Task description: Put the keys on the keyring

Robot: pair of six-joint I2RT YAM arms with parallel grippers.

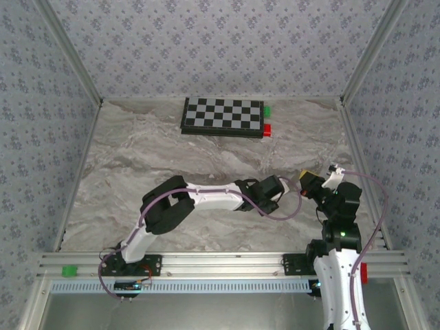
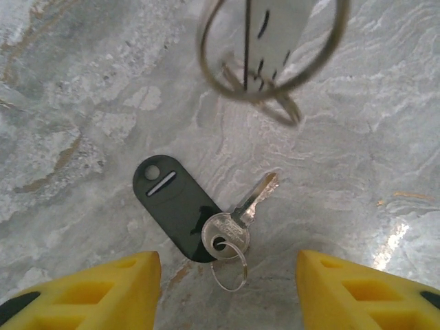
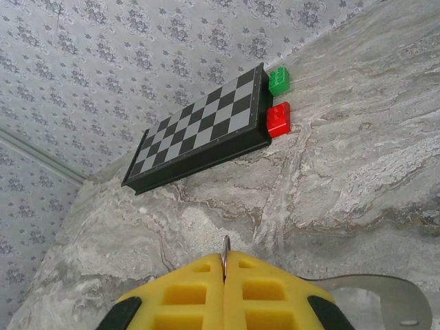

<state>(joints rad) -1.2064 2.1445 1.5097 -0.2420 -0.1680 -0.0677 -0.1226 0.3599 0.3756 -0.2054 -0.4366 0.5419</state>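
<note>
Yellow fingers [image 2: 117,289] of your left gripper [image 2: 227,289] stand spread apart just above the marble tabletop [image 2: 82,103], with nothing between them in contact. The key [image 2: 240,214] lies flat on the bare stone below the gap, in the right half of the tabletop, about midway between the near and far edges. Its silvery blade points away from the wrist, and its head overlaps the end of a black fob [image 2: 172,199]. A small split ring [image 2: 229,271] passes through the hole in the head.

Your right gripper [image 3: 225,265] has its pads pressed together, pinching the thin wire of the keyring [image 2: 256,96]. The loop hangs in the air just beyond the key and clear of it. A chessboard [image 3: 199,134] sits along the far edge, with a red block [image 3: 278,119] and a green block [image 3: 278,80] against its right end.
</note>
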